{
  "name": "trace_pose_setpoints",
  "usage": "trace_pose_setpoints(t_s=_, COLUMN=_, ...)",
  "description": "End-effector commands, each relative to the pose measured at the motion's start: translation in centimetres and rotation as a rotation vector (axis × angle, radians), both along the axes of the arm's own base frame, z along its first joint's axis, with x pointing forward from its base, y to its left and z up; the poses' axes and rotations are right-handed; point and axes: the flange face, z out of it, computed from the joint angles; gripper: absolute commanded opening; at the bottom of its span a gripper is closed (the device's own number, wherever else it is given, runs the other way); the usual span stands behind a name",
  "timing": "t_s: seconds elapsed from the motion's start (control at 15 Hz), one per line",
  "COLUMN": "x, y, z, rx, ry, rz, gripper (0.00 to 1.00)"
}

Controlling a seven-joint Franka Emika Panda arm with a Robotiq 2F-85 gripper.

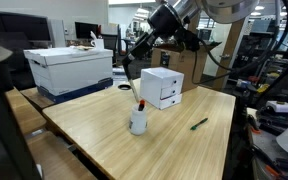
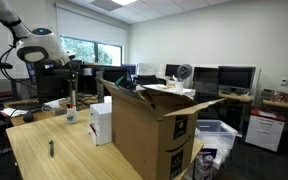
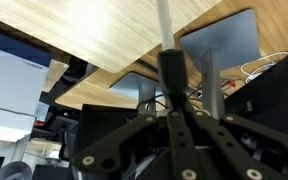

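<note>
Robot's gripper point(image 1: 134, 62) hangs over table's point(image 1: 104, 145) far edge, jaws pressed together, just beside white drawer unit point(image 1: 162, 88); cup point(image 1: 138, 122) w/ red marker stands further in.

Slants down from high up in an exterior view, arm point(image 1: 189, 12) bent and black wrist point(image 1: 156, 34) tilted forward and downward, tip hanging in the air. Shows white upper links point(image 2: 36, 48) folded at the elbow in an exterior view. Presses fingers point(image 3: 170, 72) fully together in the wrist view, black linkage bars spreading out beneath them.
</note>
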Motion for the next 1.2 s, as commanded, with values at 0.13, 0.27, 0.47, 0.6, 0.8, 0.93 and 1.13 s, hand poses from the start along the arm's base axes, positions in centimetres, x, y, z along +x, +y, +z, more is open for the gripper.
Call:
trace_pose_setpoints(t_s=0.13, x=-1.15, y=0.55, z=0.62, rx=0.014, ry=0.010, rz=0.003, gripper=0.05)
trace_pose_setpoints(t_s=0.27, x=-1.21, y=0.82, z=0.82, rx=0.024, ry=0.015, rz=0.005, gripper=0.05)
trace_pose_setpoints(t_s=0.47, x=-1.34, y=0.98, z=0.86, rx=0.028, ry=0.018, rz=0.007, gripper=0.05)
trace_pose_setpoints(t_s=0.6, x=-1.49, y=0.97, z=0.63, rx=0.029, ry=0.025, rz=0.006, gripper=0.05)
trace_pose_setpoints(t_s=0.8, x=-1.54, y=1.07, z=0.54, rx=0.038, ry=0.034, rz=0.011, gripper=0.05)
trace_pose_setpoints(t_s=0.93, x=-1.46, y=1.18, z=0.43, rx=0.041, ry=0.039, rz=0.014, gripper=0.05)
trace_pose_setpoints(t_s=1.13, x=-1.33, y=1.18, z=0.15, rx=0.044, ry=0.052, rz=0.015, gripper=0.05)
